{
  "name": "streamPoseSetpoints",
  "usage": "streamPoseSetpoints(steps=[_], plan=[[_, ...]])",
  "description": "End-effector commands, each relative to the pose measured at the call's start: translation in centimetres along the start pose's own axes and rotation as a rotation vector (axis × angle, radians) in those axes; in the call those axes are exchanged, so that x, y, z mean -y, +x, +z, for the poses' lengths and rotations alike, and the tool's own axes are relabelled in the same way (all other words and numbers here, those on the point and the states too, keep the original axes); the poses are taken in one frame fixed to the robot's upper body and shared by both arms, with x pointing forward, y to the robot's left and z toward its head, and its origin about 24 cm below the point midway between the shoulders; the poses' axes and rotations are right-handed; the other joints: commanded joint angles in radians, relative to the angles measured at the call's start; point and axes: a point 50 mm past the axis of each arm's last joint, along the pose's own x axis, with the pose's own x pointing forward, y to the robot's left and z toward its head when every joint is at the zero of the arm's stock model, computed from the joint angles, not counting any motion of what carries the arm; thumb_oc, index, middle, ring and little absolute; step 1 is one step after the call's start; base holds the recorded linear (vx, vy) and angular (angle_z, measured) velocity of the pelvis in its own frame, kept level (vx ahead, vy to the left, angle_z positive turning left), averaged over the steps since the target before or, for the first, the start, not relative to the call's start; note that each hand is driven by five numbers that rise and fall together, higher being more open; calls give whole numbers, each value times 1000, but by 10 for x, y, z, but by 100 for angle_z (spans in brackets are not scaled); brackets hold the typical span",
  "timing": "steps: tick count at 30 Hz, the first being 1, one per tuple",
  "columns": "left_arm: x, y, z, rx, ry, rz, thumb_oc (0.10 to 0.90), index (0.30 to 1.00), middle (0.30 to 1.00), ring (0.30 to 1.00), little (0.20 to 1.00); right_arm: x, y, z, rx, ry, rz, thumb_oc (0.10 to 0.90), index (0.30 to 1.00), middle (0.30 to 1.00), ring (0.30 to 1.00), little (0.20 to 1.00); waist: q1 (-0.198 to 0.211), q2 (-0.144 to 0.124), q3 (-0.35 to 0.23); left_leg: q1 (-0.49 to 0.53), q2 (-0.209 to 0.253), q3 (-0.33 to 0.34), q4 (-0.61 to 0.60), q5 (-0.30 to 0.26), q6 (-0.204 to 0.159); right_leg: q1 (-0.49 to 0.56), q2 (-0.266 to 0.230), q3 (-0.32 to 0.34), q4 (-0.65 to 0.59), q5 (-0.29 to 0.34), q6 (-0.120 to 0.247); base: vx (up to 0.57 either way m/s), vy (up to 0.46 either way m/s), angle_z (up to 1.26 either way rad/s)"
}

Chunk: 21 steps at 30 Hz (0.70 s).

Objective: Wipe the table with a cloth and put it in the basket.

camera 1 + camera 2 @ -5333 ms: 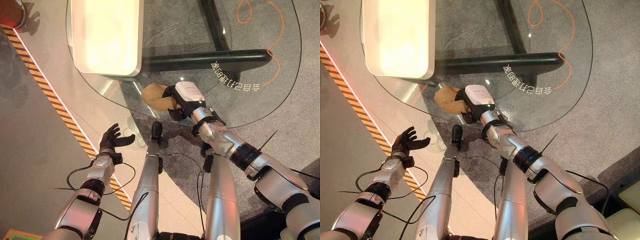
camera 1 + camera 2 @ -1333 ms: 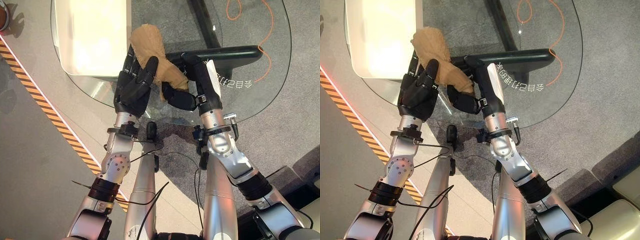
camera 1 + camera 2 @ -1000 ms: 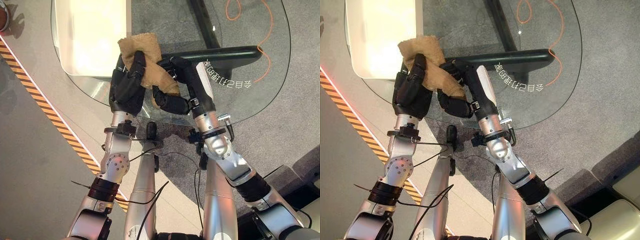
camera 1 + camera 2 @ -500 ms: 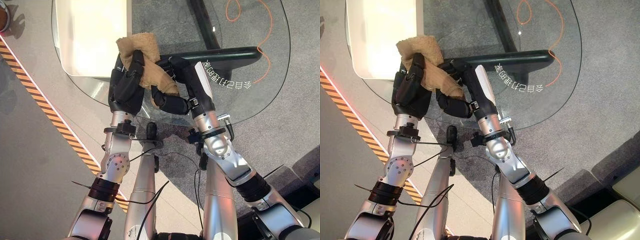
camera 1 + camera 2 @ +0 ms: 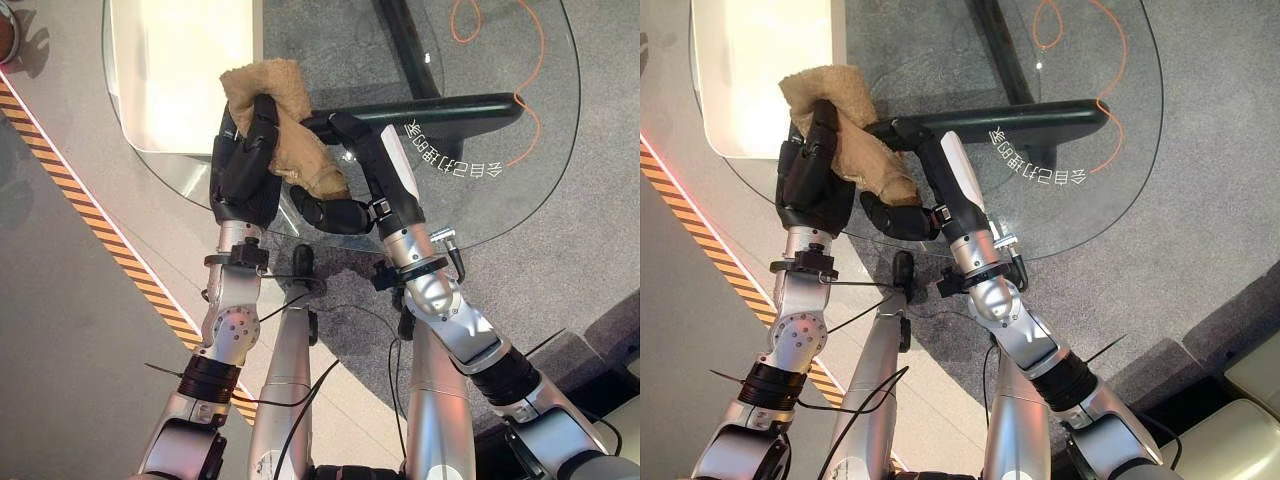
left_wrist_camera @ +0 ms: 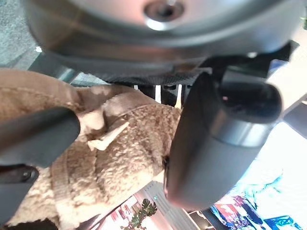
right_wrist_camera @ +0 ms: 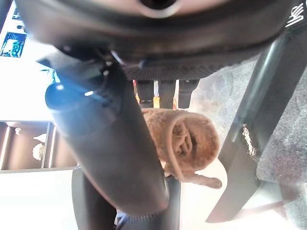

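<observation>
The left hand grips the tan terry cloth point(image 5: 285, 125) above the glass table point(image 5: 500, 215) — left hand point(image 5: 243, 170) curled over its top, right hand point(image 5: 345, 190) opening underneath — likely a handover toward the white basket point(image 5: 170, 70) just beside it.

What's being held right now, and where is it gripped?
The cloth: left hand grips its far end, right hand is letting go of its near end.

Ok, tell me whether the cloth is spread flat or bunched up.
Bunched up. The cloth sits crumpled between the left hand and right hand, only the left gripping it above the glass table.
</observation>
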Motion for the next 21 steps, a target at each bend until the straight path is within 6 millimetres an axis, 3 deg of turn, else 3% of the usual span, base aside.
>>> streamPoseSetpoints(steps=[1, 21], plan=[[49, 17, 47, 318, 0, -210, 100, 300, 300, 300, 200, 6, 20, 88, 435, 122, -53, 800, 900, 900, 900, 900, 14, -10, -27, 29, -112, 96, 21, -56, 132, 50, 107, -34, -125, 67, -13, 0, 0, 0], [44, 17, 66, 475, 46, -53, 100, 300, 300, 300, 200, 5, 25, 90, 430, 121, -62, 800, 900, 900, 900, 900, 22, -12, -27, 23, -113, 91, 21, -52, 126, 47, 111, -37, -119, 60, -15, 0, 0, 0]])
